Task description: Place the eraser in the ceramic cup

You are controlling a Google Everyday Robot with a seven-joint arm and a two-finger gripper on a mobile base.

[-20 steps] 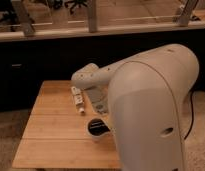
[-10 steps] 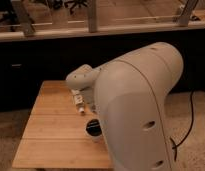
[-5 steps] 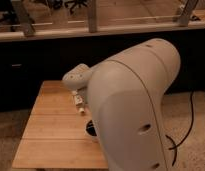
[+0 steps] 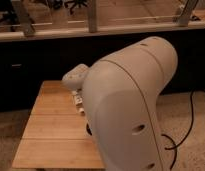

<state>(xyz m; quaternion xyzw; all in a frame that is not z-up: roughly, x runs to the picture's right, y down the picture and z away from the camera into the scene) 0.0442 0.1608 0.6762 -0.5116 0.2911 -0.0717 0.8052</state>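
Observation:
My arm's large white shell (image 4: 131, 110) fills the middle and right of the camera view. A rounded white joint (image 4: 76, 78) sticks out to its left, over the wooden table (image 4: 51, 125). My gripper is hidden behind the arm. A small white oblong thing with dark marks, probably the eraser (image 4: 77, 102), lies on the table just below the joint. Only a dark sliver of the ceramic cup (image 4: 88, 130) shows at the shell's left edge; the arm covers the other parts of it.
A dark low wall and window frames run behind the table. A black cable (image 4: 176, 142) lies on the speckled floor to the right. The table's left half shows bare wood.
The arm has swung left and closer to the camera, covering more of the table. The cup, partly covered before, is now nearly hidden. The white oblong thing has stayed in place.

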